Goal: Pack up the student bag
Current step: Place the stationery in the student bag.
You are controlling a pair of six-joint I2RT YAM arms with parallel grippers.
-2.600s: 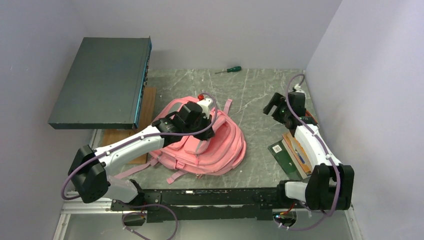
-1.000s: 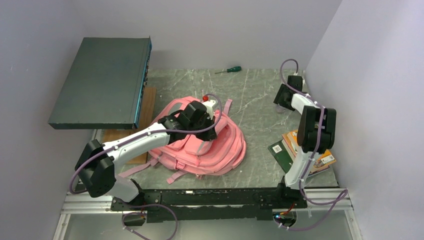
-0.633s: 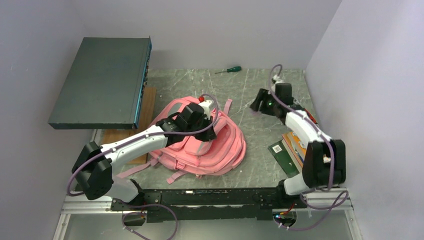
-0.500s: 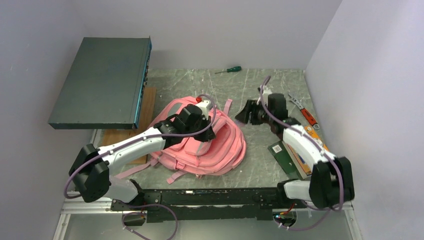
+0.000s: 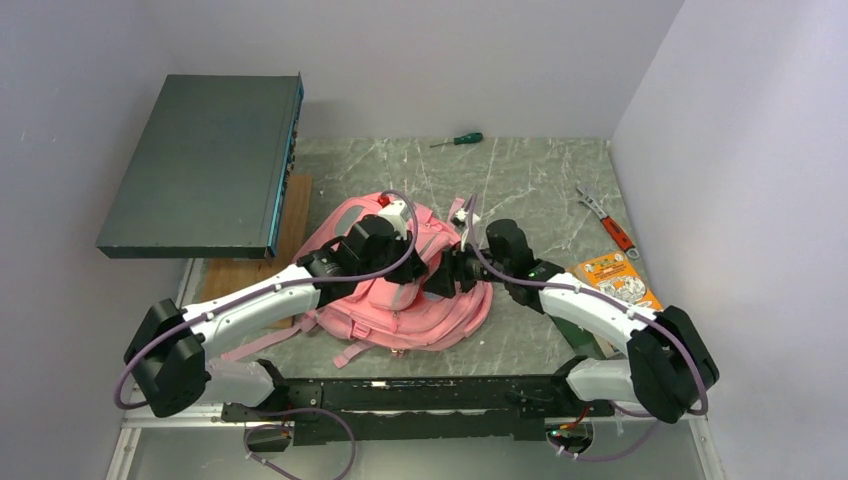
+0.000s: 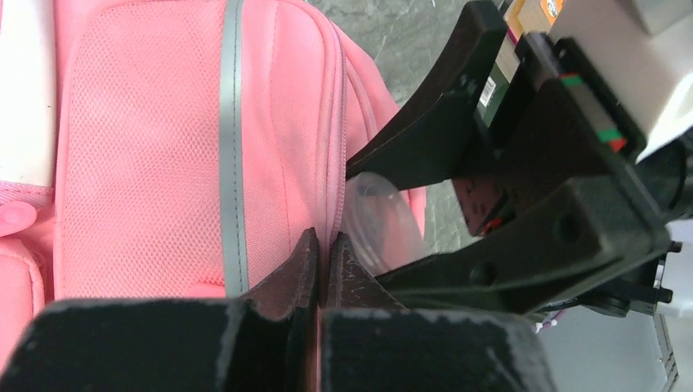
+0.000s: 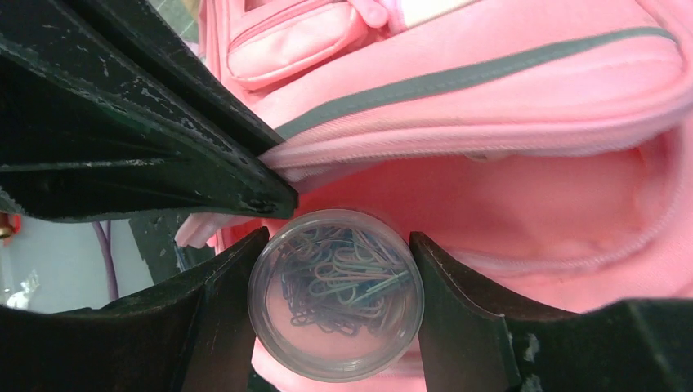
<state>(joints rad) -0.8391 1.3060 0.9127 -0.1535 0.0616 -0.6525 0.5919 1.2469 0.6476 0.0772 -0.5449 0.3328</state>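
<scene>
Student bag (image 5: 400, 315) lies on the table (image 5: 530, 185) under both wrists. The left gripper (image 6: 321, 245) has its fingers pressed together, pinching the zipper edge of a grey-trimmed front pocket whose mouth gapes open. Right gripper (image 7: 337, 241), just beside the left fingertips, clamps a clear round tub of paper clips (image 7: 335, 306) at that pocket mouth. Outward from the right hand: orange book (image 5: 615, 280) to its right, wrench (image 5: 603, 222) beyond the book, screwdriver (image 5: 458, 140) near the far wall. A dark flat box (image 5: 205, 165) sits raised, beyond and left of the left hand.
</scene>
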